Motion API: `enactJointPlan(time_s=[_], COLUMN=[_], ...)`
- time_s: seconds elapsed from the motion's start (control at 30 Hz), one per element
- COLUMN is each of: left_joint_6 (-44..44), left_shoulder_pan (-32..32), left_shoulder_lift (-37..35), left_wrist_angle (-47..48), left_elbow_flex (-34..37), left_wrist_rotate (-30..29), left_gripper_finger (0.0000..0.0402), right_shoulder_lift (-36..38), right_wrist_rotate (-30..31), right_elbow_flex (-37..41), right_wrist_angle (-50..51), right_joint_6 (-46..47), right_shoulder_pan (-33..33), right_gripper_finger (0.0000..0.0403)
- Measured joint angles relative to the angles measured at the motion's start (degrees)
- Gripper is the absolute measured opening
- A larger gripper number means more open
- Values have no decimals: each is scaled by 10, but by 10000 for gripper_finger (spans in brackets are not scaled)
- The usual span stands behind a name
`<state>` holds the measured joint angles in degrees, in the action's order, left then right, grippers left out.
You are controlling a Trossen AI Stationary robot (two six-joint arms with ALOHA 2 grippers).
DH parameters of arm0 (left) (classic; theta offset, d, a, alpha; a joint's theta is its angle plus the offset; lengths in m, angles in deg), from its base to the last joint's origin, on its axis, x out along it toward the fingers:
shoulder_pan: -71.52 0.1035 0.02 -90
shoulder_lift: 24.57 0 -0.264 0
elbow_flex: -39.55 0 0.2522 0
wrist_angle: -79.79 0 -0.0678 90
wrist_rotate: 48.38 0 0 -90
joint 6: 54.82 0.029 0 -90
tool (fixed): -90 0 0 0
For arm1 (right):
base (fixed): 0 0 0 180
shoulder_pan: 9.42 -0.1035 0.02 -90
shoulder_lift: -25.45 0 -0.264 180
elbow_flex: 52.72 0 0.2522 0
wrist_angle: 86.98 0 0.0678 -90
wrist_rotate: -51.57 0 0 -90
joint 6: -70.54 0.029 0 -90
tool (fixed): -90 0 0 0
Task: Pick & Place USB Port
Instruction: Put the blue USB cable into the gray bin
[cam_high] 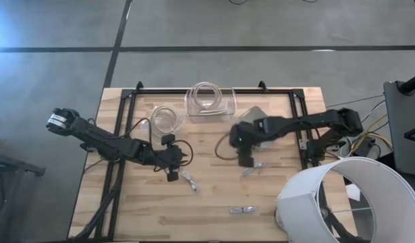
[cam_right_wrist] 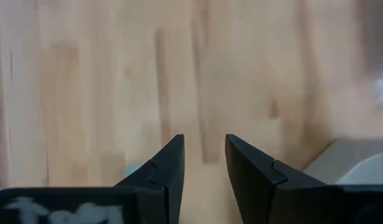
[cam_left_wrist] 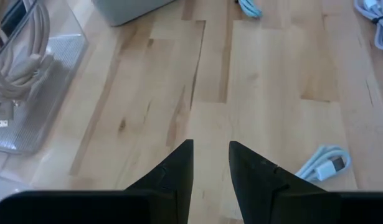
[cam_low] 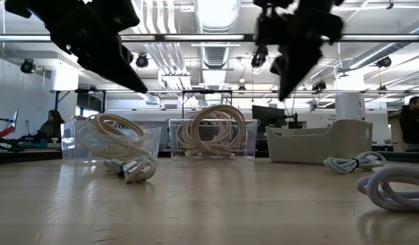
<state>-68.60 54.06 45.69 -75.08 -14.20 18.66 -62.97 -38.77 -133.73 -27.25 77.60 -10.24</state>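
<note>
**Q:** Where are your grippers?

**A:** I'll place everything from the square clear box point(cam_high: 210, 100) of coiled cable at the far edge of the wooden table point(cam_high: 274, 202). My left gripper point(cam_high: 172, 167) hangs over bare wood, nearer the front of the table than that box and off to its left. My right gripper point(cam_high: 243, 156) hangs just right of the box, also toward the front.

**Q:** Holding anything?

**A:** No. In the left wrist view my two dark fingers point(cam_left_wrist: 172, 177) stand a little apart with only wood grain in the gap. The right wrist view shows the same: fingers point(cam_right_wrist: 169, 168) slightly parted, nothing between them.

**Q:** And the USB cables?

**A:** One small bundled USB cable point(cam_high: 189, 181) lies flat just beside my left gripper, on the front side; the left wrist view shows its pale blue loops and plug point(cam_left_wrist: 325, 165). A second bundle point(cam_high: 253, 166) lies right by my right gripper. A third point(cam_high: 242, 210) sits farther front, well away from the box.

**Q:** Anything else near the box?

**A:** A round clear container point(cam_high: 165, 119) holding coiled cable stands just to its left, and a grey tray point(cam_high: 251, 115) to its right.
</note>
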Motion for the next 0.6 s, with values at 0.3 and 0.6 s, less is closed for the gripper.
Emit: enactJointPlan(time_s=[0.3, 0.6], left_joint_6=[-18, -22], left_shoulder_pan=[0, 1], left_shoulder_lift=[0, 0], left_wrist_angle=[-14, -30], left_elbow_flex=[0, 0], left_wrist_rotate=[-4, -5], left_gripper_finger=[106, 106], right_shoulder_lift=[13, 13], right_wrist_rotate=[-5, -33], right_elbow_flex=[125, 213], right_wrist_angle=[0, -49], right_joint_6=[14, 31], right_shoulder_pan=[-60, -69], right_gripper_finger=[116, 112])
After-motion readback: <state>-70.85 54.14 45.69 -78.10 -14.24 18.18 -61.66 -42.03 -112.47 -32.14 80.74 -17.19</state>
